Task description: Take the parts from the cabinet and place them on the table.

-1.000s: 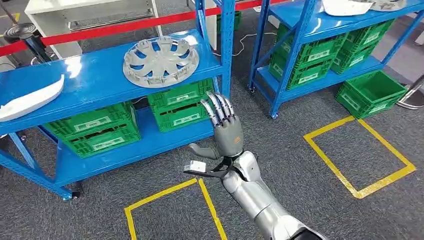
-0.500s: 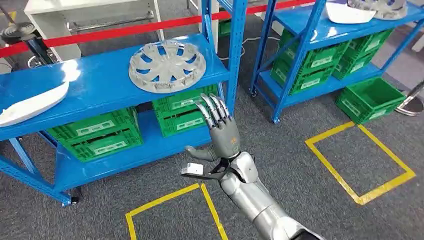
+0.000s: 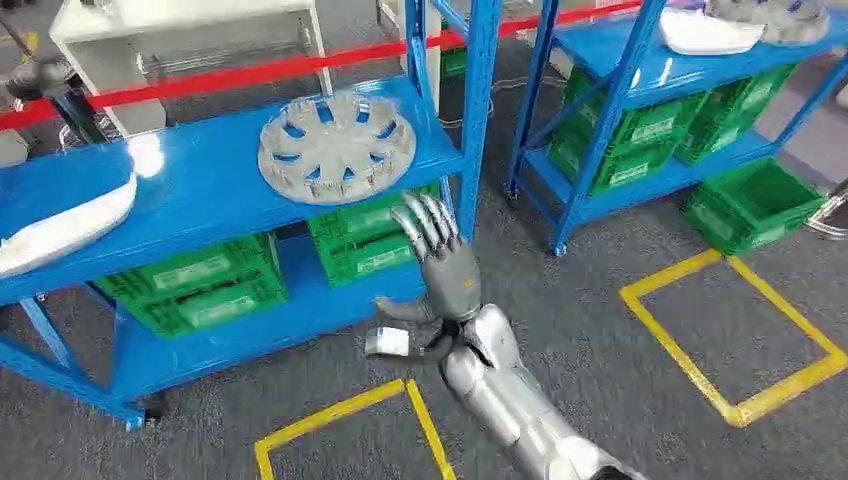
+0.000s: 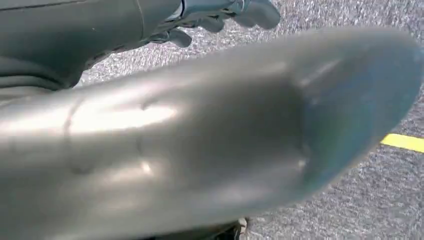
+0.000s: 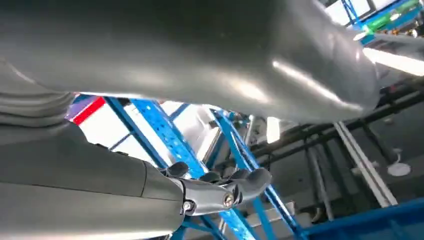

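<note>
White part point(image 3: 62, 222): lies at the left end of the upper shelf point(image 3: 200, 170) of the near blue rack, partly cut off by the picture's edge.
Hubcap point(image 3: 336, 146): grey, flat on the same shelf toward its right end, near the rack's right post point(image 3: 480, 110); well apart from the white part.
Crates point(image 3: 200, 280): green, stacked on the lower shelf under the hubcap and the white part; each bears a pale label, its writing too small to read.
Right robot hand point(image 3: 440, 262): raised in front of the lower shelf, fingers spread and straight, pointing up toward the shelf edge below the hubcap; it grasps nothing and touches no part. A small white tag point(image 3: 388, 342) sits at its wrist; no text on it can be read.
Left robot hand point(image 4: 220, 15): in the left wrist view, over grey carpet with a yellow strip; only curled fingertips show past a blurred silver cover, and it is open.
Far rack point(image 3: 640, 70): blue, to the right, with more green labelled crates and pale parts on its top shelf.
Floor tape point(image 3: 740, 340): yellow squares on the carpet, one at right, one below the hand.
Change: the whole head view has shifted a little since half a second ago, so the camera moved; the right robot hand keeps the same spread pose, now slightly closer to the shelf edge.
</note>
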